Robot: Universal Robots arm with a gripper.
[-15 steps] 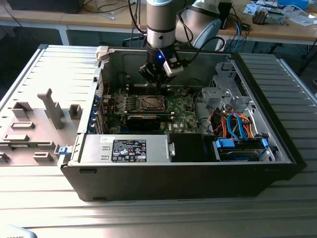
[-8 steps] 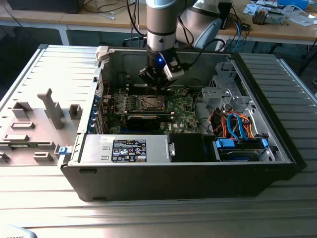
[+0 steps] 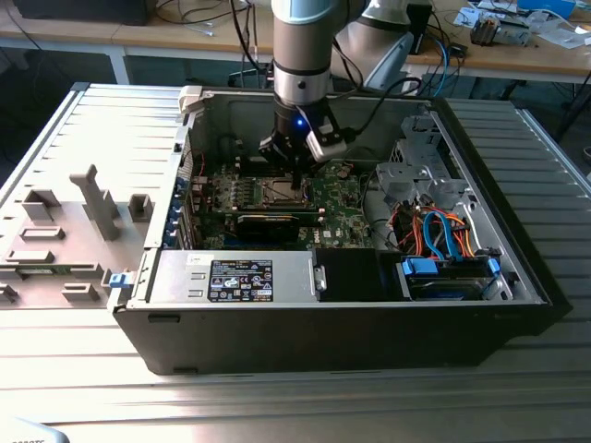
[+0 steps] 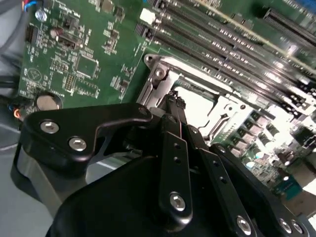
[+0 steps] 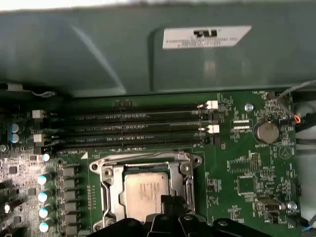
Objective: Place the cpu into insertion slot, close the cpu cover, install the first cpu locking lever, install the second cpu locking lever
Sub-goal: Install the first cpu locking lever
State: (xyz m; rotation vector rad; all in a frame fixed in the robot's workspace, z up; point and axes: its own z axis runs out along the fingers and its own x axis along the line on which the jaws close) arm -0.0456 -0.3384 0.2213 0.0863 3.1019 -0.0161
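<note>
The cpu (image 5: 143, 191), a silver-grey square chip, lies flat in the insertion slot (image 3: 277, 191) on the green board. The cpu cover (image 5: 140, 167), a silver frame, lies down around it, and the chip shows through its window. My gripper (image 5: 171, 200) hangs just over the socket's edge, on the side toward the coin battery. Its black fingers (image 4: 170, 123) meet at their tips, with nothing visible between them. In the second wrist view the gripper (image 4: 174, 100) points at the bright cpu (image 4: 197, 106) beside the cover's corner (image 4: 158, 74). In the exterior view the gripper (image 3: 295, 182) stands straight above the socket.
Long memory slots (image 5: 128, 131) run beside the socket, under the grey case wall (image 5: 148, 54). A coin battery (image 5: 266, 131) sits on the board. A long black card (image 3: 268, 221), the power supply (image 3: 231, 277) and a drive bay with blue cables (image 3: 443, 240) crowd the case.
</note>
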